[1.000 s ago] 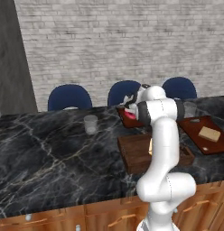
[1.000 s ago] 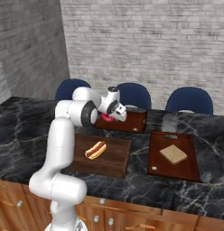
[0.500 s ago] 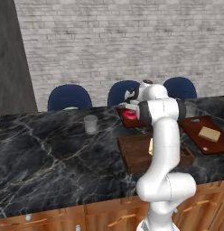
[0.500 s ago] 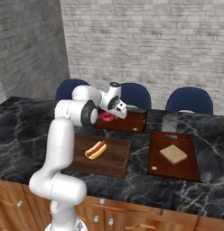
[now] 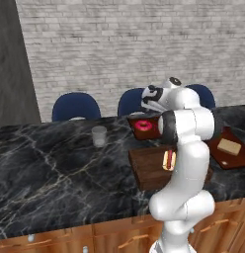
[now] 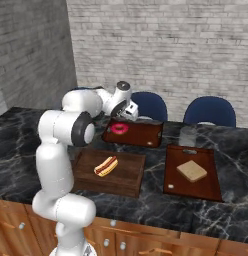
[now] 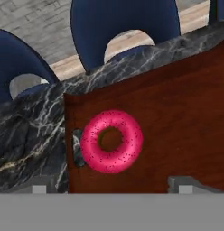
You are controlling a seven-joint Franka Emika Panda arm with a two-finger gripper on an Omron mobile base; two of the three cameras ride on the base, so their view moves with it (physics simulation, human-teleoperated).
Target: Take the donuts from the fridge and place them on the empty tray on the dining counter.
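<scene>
I am looking down along the claw [image 7: 111, 188] in the hand view, and its 2 fingertips [image 7: 39, 188] are standing wide apart at the bottom edge with nothing between them. The pink-iced donut [image 7: 111, 141] is lying flat on the small reddish-brown tray [image 7: 177, 122], near the tray's corner and close to its rim, and it is sitting clear of both fingertips. I am seeing only 1 donut on this tray.

In the right base view the claw [image 6: 130, 111] is hanging just above the far-left end of the tray [image 6: 143, 135], and the donut [image 6: 119, 128] is resting below it. The tray is sitting on the black marble counter [image 6: 236, 210], toward its far edge, in front of the blue chairs [image 6: 212, 111].

Just beside that tray, toward me, a larger wooden tray [image 6: 126, 172] is carrying a hot dog [image 6: 106, 165]. To its right a third tray [image 6: 196, 187] is holding a tan square [image 6: 191, 171], and a clear glass [image 6: 187, 136] is standing just beyond it.

In the left base view I am seeing the donut [image 5: 143, 125] on its tray [image 5: 144, 133] just left of the arm, with a glass [image 5: 99, 136] standing well apart to the left on the counter [image 5: 55, 168].
</scene>
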